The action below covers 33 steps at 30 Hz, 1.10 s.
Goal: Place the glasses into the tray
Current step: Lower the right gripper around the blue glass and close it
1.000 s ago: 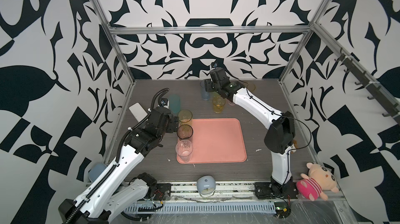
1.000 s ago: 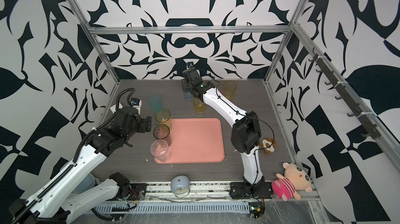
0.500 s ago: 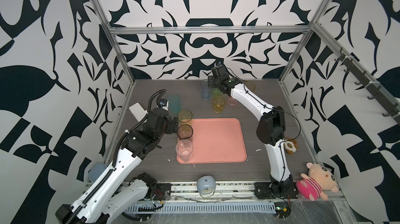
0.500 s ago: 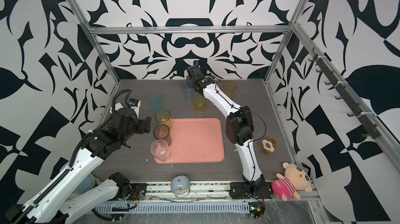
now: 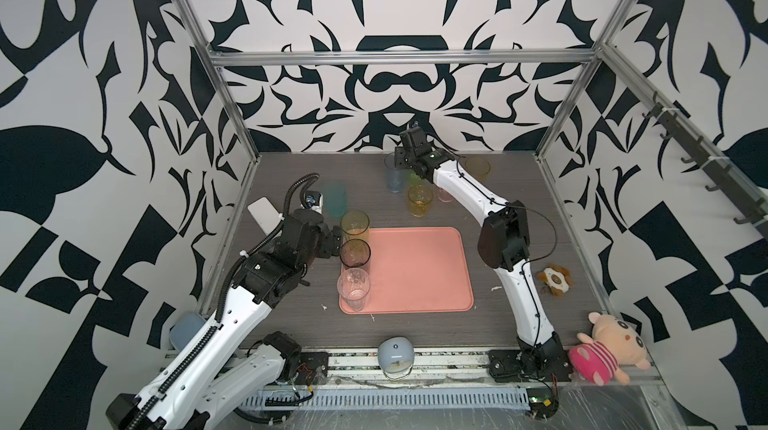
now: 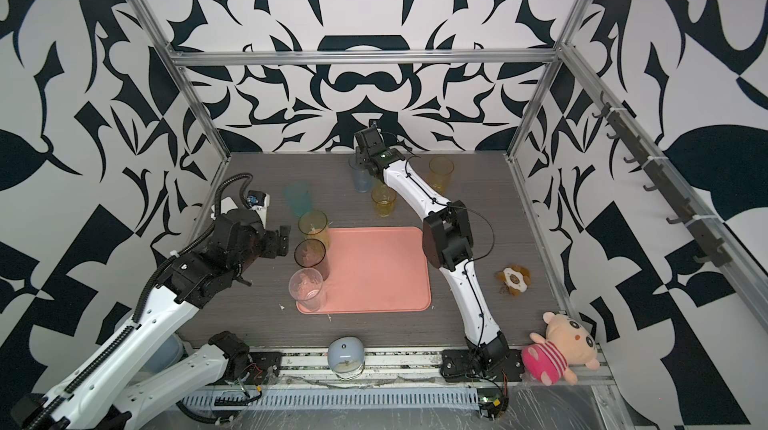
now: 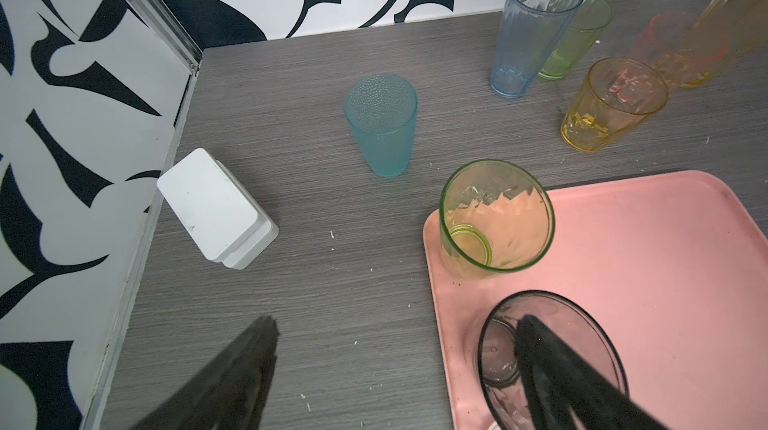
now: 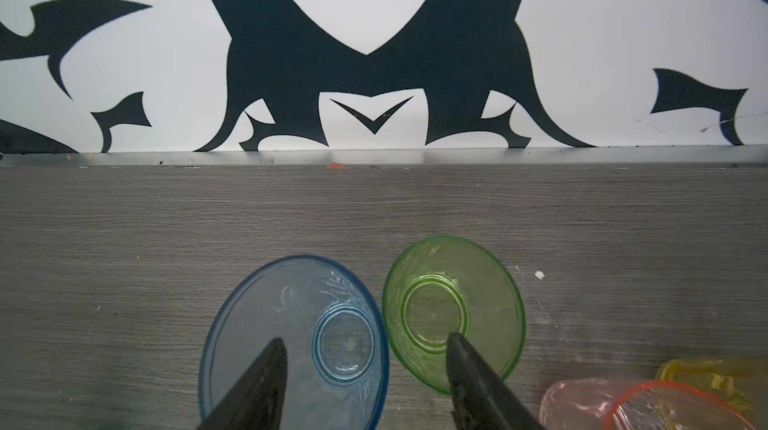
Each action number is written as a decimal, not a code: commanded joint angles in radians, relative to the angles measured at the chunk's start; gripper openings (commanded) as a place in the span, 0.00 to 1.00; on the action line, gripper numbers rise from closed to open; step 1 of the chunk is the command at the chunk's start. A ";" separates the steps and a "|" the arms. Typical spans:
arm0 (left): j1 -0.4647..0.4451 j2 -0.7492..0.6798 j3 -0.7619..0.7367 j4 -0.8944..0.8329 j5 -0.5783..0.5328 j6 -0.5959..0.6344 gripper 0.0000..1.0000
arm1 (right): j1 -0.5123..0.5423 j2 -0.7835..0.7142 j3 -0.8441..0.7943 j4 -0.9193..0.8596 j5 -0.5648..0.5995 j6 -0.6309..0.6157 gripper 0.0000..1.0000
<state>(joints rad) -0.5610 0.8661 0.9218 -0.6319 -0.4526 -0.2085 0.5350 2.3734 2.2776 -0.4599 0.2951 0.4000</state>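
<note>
The salmon-pink tray (image 5: 415, 270) (image 6: 374, 270) lies mid-table. Along its left edge stand three glasses: yellow (image 5: 355, 226), smoky (image 5: 355, 253) and clear (image 5: 354, 288). My left gripper (image 5: 332, 236) (image 7: 395, 328) is open beside the smoky glass (image 7: 498, 349), holding nothing. A teal glass (image 5: 334, 198) (image 7: 382, 124) stands behind it. At the back, my right gripper (image 5: 401, 159) (image 8: 365, 340) hovers open over a blue glass (image 8: 299, 324) and a green glass (image 8: 449, 303), one finger above each. A short amber glass (image 5: 419, 200), a pink glass (image 8: 623, 407) and a tall amber glass (image 5: 477, 169) stand nearby.
A white lidded box (image 5: 264, 211) leans at the left wall. A pale dome gadget (image 5: 395, 355) sits at the front edge. A small plush toy (image 5: 555, 278) and a plush pig (image 5: 606, 340) lie at the right. The back wall is close behind the blue glass.
My right arm has reached further toward the back left, bringing its gripper over the blue and green glasses, and its jaws have narrowed a little. The left arm has barely shifted.
</note>
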 commanded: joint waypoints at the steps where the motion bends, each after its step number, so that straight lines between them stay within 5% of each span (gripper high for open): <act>1: 0.004 -0.012 -0.003 0.005 -0.021 -0.006 0.93 | -0.011 -0.021 0.052 -0.001 -0.020 0.016 0.58; 17: 0.003 -0.013 -0.003 0.002 -0.057 -0.008 0.92 | -0.030 0.044 0.104 -0.001 -0.081 0.035 0.44; 33: 0.004 -0.013 -0.005 0.005 -0.044 -0.005 0.91 | -0.030 0.083 0.140 -0.018 -0.137 0.057 0.43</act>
<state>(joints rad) -0.5610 0.8631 0.9218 -0.6323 -0.4911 -0.2089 0.5053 2.4775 2.3734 -0.4824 0.1753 0.4435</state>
